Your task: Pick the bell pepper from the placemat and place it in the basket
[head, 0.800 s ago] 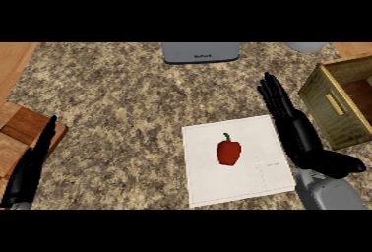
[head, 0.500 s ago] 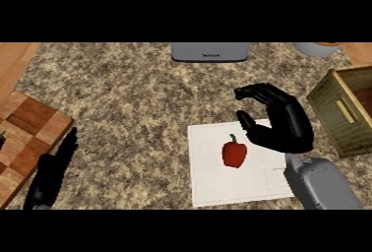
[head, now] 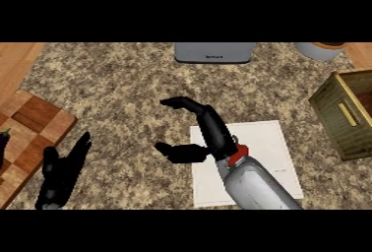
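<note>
The white placemat (head: 270, 143) lies right of centre on the counter. Of the red bell pepper (head: 237, 157) only a sliver shows, just under my right wrist. My right hand (head: 210, 129) hangs over the mat's left edge, palm above the pepper, open, with its fingers stretched up-left and the thumb spread out to the left. Nothing sits between fingers and thumb. The wooden basket (head: 347, 114) stands at the right edge, apart from the mat. At the lower left my left hand (head: 62, 171) rests open with straight fingers.
A checkered wooden cutting board (head: 29, 132) lies at the left, with a dark object (head: 4, 140) at its edge. A grey appliance (head: 214, 52) stands at the back centre and a pale bowl (head: 322, 49) at the back right.
My right hand has swung left and down across the mat, so its wrist now covers the pepper that showed fully before. The left hand has barely moved.
</note>
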